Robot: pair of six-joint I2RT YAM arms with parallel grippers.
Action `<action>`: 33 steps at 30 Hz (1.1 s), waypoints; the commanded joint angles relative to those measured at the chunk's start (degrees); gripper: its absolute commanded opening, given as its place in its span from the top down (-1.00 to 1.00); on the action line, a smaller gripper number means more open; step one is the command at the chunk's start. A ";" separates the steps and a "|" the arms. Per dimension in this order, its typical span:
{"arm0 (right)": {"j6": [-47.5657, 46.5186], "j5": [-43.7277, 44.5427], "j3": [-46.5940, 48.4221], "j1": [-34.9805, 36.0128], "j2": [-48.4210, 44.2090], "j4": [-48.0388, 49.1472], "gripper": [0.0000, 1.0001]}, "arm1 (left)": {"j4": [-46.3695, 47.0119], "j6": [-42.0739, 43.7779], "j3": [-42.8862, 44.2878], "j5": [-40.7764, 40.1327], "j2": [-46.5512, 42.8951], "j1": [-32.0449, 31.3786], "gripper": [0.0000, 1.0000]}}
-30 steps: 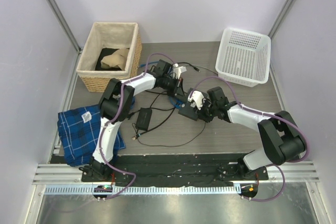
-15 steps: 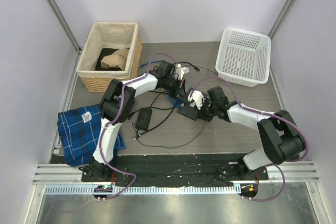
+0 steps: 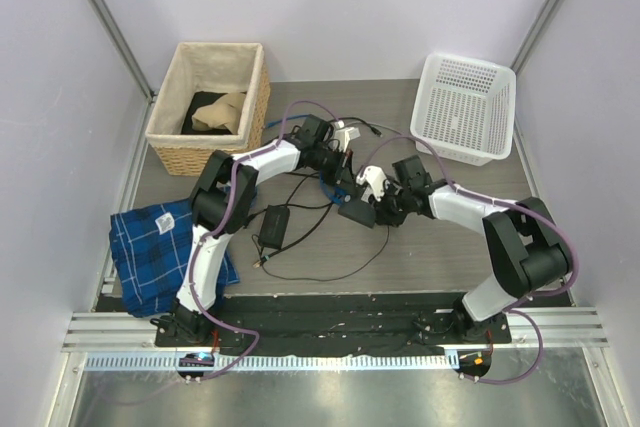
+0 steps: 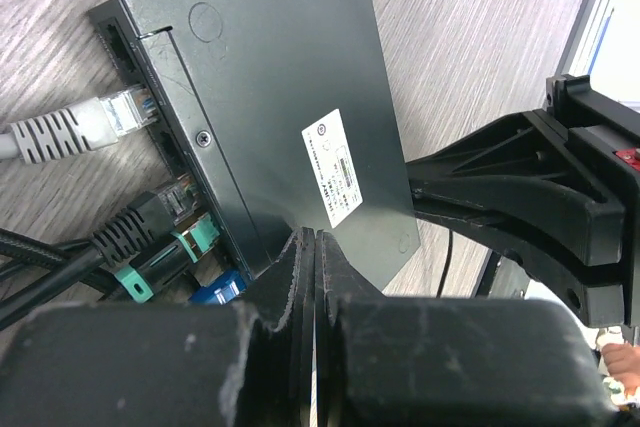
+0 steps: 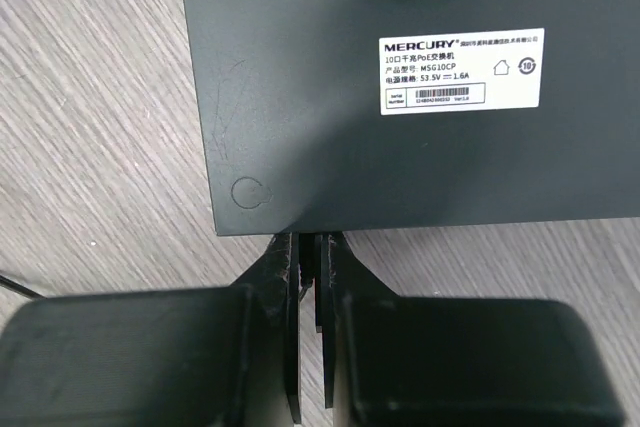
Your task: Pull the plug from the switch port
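Observation:
The switch port [image 3: 357, 213] is a flat black box with a white label, also in the left wrist view [image 4: 280, 97] and the right wrist view [image 5: 400, 147]. A grey-cabled clear plug [image 4: 115, 112] and a black plug with a green clip [image 4: 150, 237] sit in its side sockets. My left gripper [image 4: 308, 239] is shut and empty, its tips on the switch's top by the socket side. My right gripper [image 5: 308, 242] is closed at the opposite edge with a thin dark piece of the switch between its jaws. Its tips are hidden under that edge.
A wicker basket [image 3: 208, 97] stands back left and a white plastic basket [image 3: 463, 107] back right. A blue plaid cloth [image 3: 160, 247] lies at the left. A small black adapter brick [image 3: 272, 227] and loose cables [image 3: 320, 269] lie left of the switch.
My right gripper has moved a little back and left, and the switch has shifted slightly left with it. The left arm has hardly moved.

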 commanded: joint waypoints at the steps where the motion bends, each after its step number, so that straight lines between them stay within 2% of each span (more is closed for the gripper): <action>1: -3.59 1.93 0.89 -1.40 3.09 -0.62 0.97 | -3.62 3.03 -1.17 -6.14 0.74 -0.16 1.00; 2: -4.91 -2.08 3.95 -1.67 4.41 -7.96 0.97 | -3.62 3.11 -1.17 -6.14 0.65 -0.16 1.00; 4: -3.00 -7.54 6.43 -1.76 8.62 -11.80 0.98 | -3.62 3.11 -1.25 -6.23 0.74 -0.16 1.00; 5: -0.38 -6.96 6.53 -1.67 9.25 -11.38 0.97 | -3.71 3.11 -1.17 -6.23 0.74 -0.16 1.00; 6: 1.13 -3.65 5.31 -1.32 7.77 -8.42 0.97 | -3.71 3.20 -1.17 -6.23 0.65 -0.16 1.00; 7: 1.75 6.31 3.47 -0.28 6.45 -4.73 0.97 | -3.71 3.20 -1.34 -6.40 0.56 -0.16 1.00; 8: 0.62 12.06 -0.20 1.74 5.14 2.18 0.97 | -3.80 3.29 -1.43 -6.32 0.39 -0.16 1.00; 10: -1.49 15.45 -1.73 1.93 3.19 5.23 0.97 | -3.62 3.29 -1.78 -6.40 0.21 -0.16 1.00; 12: -4.81 5.58 1.06 -0.17 3.71 -1.40 0.97 | -3.80 3.29 -1.52 -6.49 0.47 -0.16 1.00; 14: -4.85 -5.68 6.32 -1.84 7.13 -12.29 0.97 | -3.80 3.29 -1.17 -6.49 0.65 -0.16 1.00; 15: -0.57 -5.20 7.31 -1.93 8.54 -13.13 0.97 | -3.71 3.38 -1.08 -6.49 0.82 -0.16 1.00; 16: 1.56 -3.37 7.93 -1.59 10.38 -13.22 0.97 | -3.80 3.38 -1.16 -6.49 0.74 -0.16 1.00; 17: 3.67 1.26 6.02 -0.71 10.13 -7.57 0.97 | -3.71 3.47 -1.17 -6.58 0.74 -0.16 1.00; 18: 4.47 14.01 4.00 1.12 9.09 -3.42 0.97 | -3.71 3.47 -1.43 -6.75 0.65 -0.16 1.00; 20: 0.28 16.86 -0.48 1.32 6.02 2.83 0.97 | -3.71 3.47 -1.78 -6.84 0.30 -0.25 1.00; 21: -1.04 15.47 -0.94 1.14 5.39 2.77 0.97 | -3.62 3.47 -1.78 -7.02 0.21 -0.16 1.00; 22: -3.49 11.19 0.28 0.53 5.04 -2.45 0.97 | -3.62 3.47 -1.69 -7.11 0.21 -0.16 1.00; 24: -8.60 -2.57 3.18 -0.88 5.65 -12.30 0.97 | -3.71 3.47 -1.52 -6.93 0.38 -0.16 1.00; 25: -6.79 -2.82 4.32 -0.88 6.26 -14.43 0.97 | -3.71 3.47 -1.43 -7.02 0.47 -0.25 1.00; 27: -4.24 0.84 4.25 -0.79 6.97 -12.36 0.97 | -3.88 3.47 -1.52 -7.28 0.39 -0.25 1.00; 28: -1.35 10.87 1.55 -0.18 6.62 -4.25 0.97 | -3.88 3.55 -1.52 -7.37 0.30 -0.25 1.00; 30: 1.22 17.55 0.29 -0.35 6.44 0.04 0.97 | -3.80 3.55 -1.69 -7.72 0.21 -0.34 1.00; 33: -5.35 1.36 3.45 -2.64 6.88 -12.30 0.97 | -3.62 3.47 -1.87 -7.63 0.21 -0.43 1.00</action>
